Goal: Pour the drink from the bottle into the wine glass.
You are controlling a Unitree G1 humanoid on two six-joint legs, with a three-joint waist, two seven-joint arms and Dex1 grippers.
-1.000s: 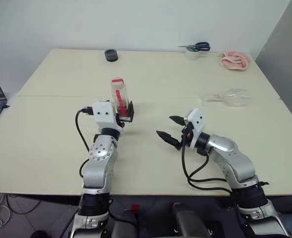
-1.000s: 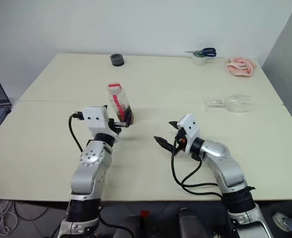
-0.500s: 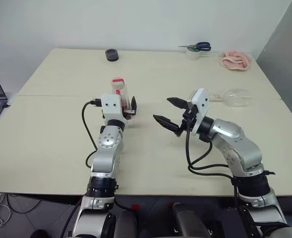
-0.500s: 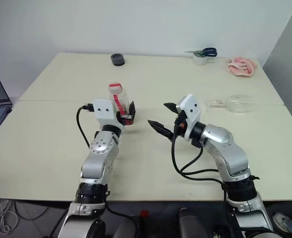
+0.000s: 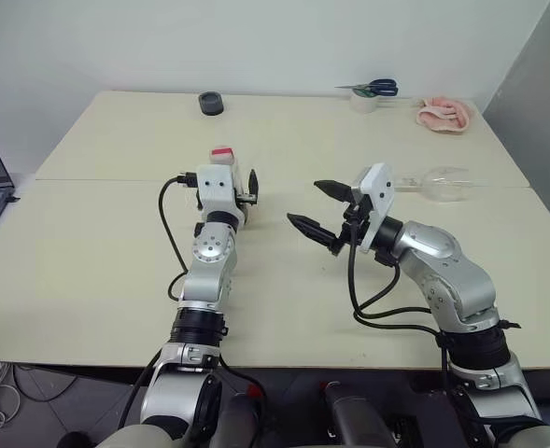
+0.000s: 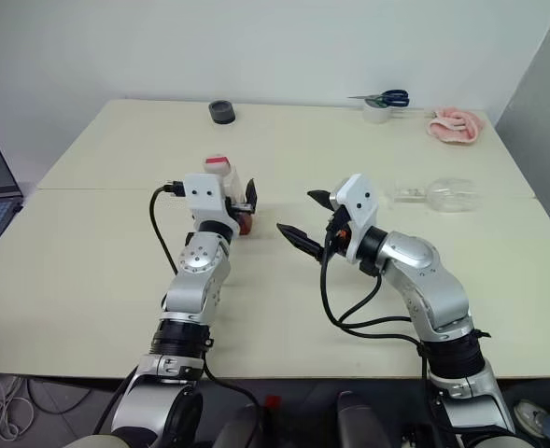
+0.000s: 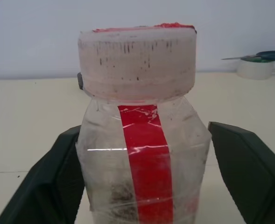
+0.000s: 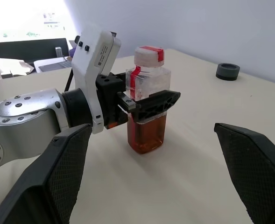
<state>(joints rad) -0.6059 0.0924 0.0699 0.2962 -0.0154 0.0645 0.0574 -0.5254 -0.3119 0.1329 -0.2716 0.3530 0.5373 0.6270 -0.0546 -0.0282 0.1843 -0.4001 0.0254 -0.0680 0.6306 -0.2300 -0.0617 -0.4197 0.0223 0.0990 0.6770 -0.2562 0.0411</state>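
Across the table (image 5: 88,233), risks come first: the wine glass (image 5: 443,182) lies on its side near the right edge, so nothing can be poured until it stands. Mid-table, the bottle (image 8: 147,112) still wears its whitish cap (image 7: 137,60). Left gripper (image 8: 144,105) brackets it, one finger (image 7: 48,182) touching, the other just beside; a lopsided squeeze may tip it. Right gripper (image 5: 319,207) hovers nearby, fingers wide apart, empty.

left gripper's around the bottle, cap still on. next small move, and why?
Probably finish closing the left gripper on the bottle: its fingers flank the body, and a gap shows beside one finger. The bottle stands on the table, capped. The wine glass lies on its side; the right gripper is open.
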